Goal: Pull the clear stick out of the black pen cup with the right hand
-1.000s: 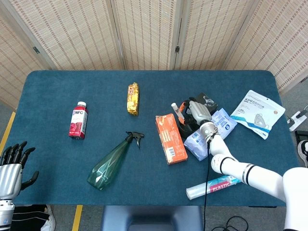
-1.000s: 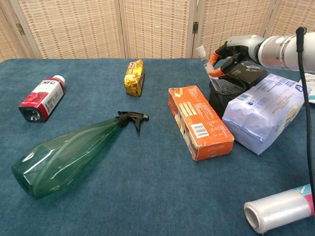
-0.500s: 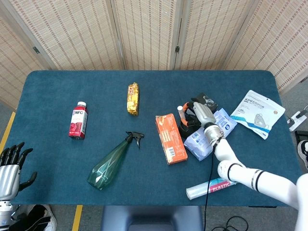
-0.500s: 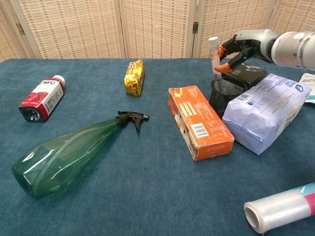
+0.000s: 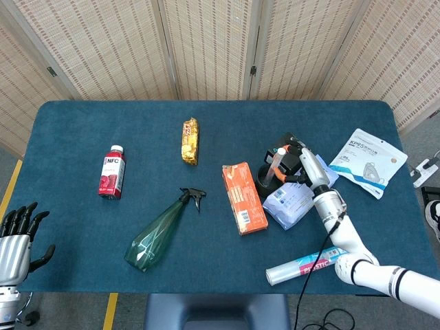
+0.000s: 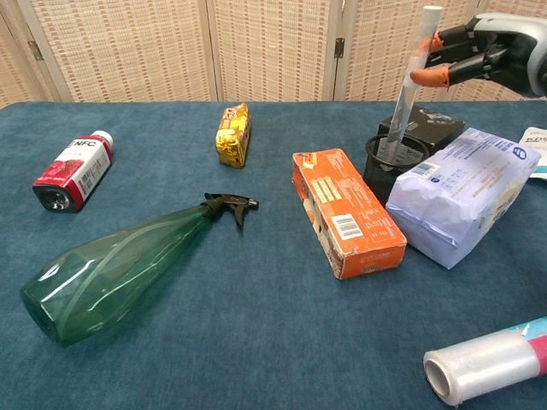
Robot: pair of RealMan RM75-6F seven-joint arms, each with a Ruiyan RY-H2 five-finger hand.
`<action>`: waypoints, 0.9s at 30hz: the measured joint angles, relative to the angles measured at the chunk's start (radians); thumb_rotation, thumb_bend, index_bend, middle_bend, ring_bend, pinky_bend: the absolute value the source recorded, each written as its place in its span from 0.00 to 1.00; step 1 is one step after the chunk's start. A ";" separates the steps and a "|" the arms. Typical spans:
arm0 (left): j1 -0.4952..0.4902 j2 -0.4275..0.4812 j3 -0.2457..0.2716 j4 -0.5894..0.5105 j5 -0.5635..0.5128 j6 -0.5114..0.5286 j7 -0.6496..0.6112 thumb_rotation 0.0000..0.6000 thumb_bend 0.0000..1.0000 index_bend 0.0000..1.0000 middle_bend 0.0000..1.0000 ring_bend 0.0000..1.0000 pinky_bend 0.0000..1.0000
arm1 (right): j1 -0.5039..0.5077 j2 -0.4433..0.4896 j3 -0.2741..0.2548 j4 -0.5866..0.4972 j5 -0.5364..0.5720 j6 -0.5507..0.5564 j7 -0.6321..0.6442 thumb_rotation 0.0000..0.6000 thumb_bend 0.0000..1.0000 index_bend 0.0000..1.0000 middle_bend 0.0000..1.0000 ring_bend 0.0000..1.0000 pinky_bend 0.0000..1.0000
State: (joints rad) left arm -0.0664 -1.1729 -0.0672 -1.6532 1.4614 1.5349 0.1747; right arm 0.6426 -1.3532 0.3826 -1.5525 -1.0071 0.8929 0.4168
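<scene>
The black mesh pen cup (image 6: 382, 177) stands between an orange box and a pale pouch; the head view shows the pen cup (image 5: 265, 176) from above. My right hand (image 6: 483, 49) is raised high above and to the right of it and pinches the clear stick (image 6: 407, 88) near its top between orange-tipped fingers (image 6: 426, 75). The stick slants down to the left, and its lower end is still inside the cup's rim. From the head view, the right hand (image 5: 306, 163) is just right of the clear stick (image 5: 276, 162). My left hand (image 5: 16, 238) hangs off the table's left front, fingers apart and empty.
An orange box (image 6: 346, 210) lies left of the cup, a pale pouch (image 6: 457, 198) right of it and a black box (image 6: 436, 120) behind. A green spray bottle (image 6: 128, 263), red bottle (image 6: 73, 168), gold snack bag (image 6: 232, 133), wrap roll (image 6: 483, 363) and mask pack (image 5: 364, 161) lie around.
My right hand has risen and moved right, drawing the clear stick upward out of the cup. The stick has swung from a leftward lean to a rightward one. The left hand barely moved.
</scene>
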 measured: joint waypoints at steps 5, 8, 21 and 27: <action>-0.003 -0.001 0.001 -0.003 0.004 -0.004 0.003 1.00 0.32 0.22 0.09 0.05 0.10 | -0.061 0.046 0.011 -0.059 -0.084 0.028 0.139 1.00 0.46 0.66 0.40 0.13 0.12; -0.006 -0.002 -0.001 -0.005 0.007 -0.003 0.005 1.00 0.32 0.22 0.09 0.05 0.10 | -0.075 0.057 0.006 -0.062 -0.126 0.060 0.130 1.00 0.46 0.66 0.41 0.14 0.12; -0.010 -0.001 -0.002 -0.011 0.004 -0.009 0.013 1.00 0.32 0.22 0.09 0.05 0.09 | -0.108 0.020 -0.026 -0.025 -0.241 0.268 -0.036 1.00 0.46 0.66 0.43 0.17 0.12; -0.012 0.000 -0.002 -0.014 0.004 -0.010 0.017 1.00 0.32 0.22 0.09 0.05 0.10 | -0.130 0.068 -0.014 -0.089 -0.214 0.190 0.192 1.00 0.46 0.66 0.43 0.17 0.13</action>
State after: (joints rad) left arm -0.0781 -1.1729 -0.0694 -1.6673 1.4656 1.5246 0.1913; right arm 0.5130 -1.2849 0.3681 -1.6413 -1.2212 1.0829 0.6087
